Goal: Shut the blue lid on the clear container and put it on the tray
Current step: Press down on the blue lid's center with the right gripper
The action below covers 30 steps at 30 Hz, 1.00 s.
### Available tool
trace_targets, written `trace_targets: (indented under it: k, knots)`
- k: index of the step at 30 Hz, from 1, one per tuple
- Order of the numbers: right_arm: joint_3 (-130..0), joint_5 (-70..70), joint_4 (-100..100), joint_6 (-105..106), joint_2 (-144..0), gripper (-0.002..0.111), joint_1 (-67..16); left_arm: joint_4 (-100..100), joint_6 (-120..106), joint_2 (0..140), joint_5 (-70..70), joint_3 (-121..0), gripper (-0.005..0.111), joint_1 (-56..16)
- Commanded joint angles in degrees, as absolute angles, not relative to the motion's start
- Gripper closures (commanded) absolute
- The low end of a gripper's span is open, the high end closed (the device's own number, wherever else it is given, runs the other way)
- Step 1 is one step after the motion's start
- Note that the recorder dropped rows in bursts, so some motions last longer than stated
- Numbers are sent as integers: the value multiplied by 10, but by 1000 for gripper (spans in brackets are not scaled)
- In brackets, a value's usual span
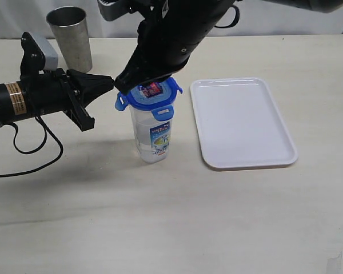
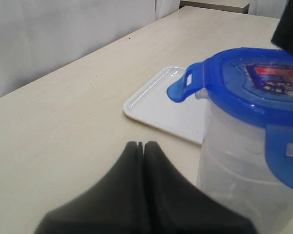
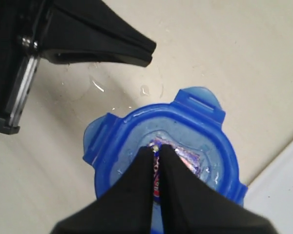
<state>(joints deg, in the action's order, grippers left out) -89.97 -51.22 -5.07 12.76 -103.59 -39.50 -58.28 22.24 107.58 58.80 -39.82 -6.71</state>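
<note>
The clear container [image 1: 153, 140] stands upright on the table left of the white tray [image 1: 243, 123]. The blue lid [image 1: 151, 97] sits on its mouth, with side flaps sticking outward and the front flap hanging down. My right gripper [image 3: 156, 148] is shut, empty, its tips at the red-blue sticker in the middle of the blue lid [image 3: 127, 146]; I cannot tell whether they touch. My left gripper [image 1: 110, 83] is shut and empty, pointing at the lid's left flap from close by. The left wrist view shows the left gripper [image 2: 142, 145] beside the clear container [image 2: 239, 175], apart from it.
A grey metal cup [image 1: 71, 37] stands at the back left behind the left arm. A black cable [image 1: 40, 148] loops on the table under that arm. The tray [image 2: 161, 105] holds nothing. The right arm reaches down over the container from the back.
</note>
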Motion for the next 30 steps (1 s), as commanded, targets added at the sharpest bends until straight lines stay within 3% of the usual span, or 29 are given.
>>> trace_targets:
  k: [1,30]
  knots:
    - [-899,-494,-51,134,-1016,104,-395,-579,226,1074,591,-401,107,-66]
    - [-881,-493,-55,128,-1026,104,-395,-584,227,1074,591,-401,107,-66]
